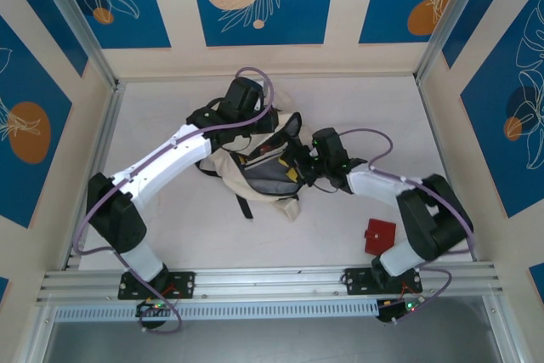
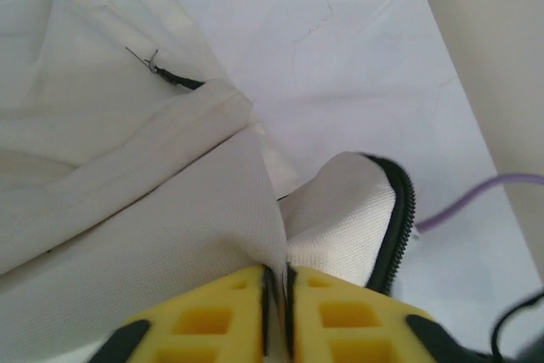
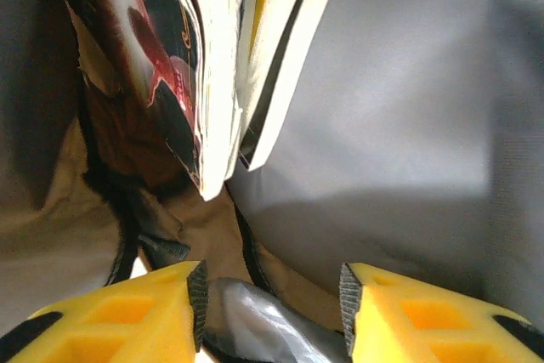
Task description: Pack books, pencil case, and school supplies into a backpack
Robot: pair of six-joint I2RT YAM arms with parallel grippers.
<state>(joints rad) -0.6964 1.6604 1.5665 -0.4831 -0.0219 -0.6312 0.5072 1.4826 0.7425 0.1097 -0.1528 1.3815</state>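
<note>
Reading the top view: how do the 2 arms sit? (stud.)

L arm folds at an elbow by the table's left side; forearm runs up-right to the far edge of the backpack, mid-table. R arm bends low at right, forearm reaching left, wrist at the bag's open mouth. 1 flat red item lies beside its elbow. (tutor)

And the jaws, per wrist views? (stud.)

L gripper: fingers nearly together, pinching a fold of cream backpack fabric; zip edge just beside. R gripper: fingers well apart, gripping nothing; a grey fold lies betw. them. It points into the grey-lined interior, where the books stand on edge, page edges toward the lens. (tutor)
</note>
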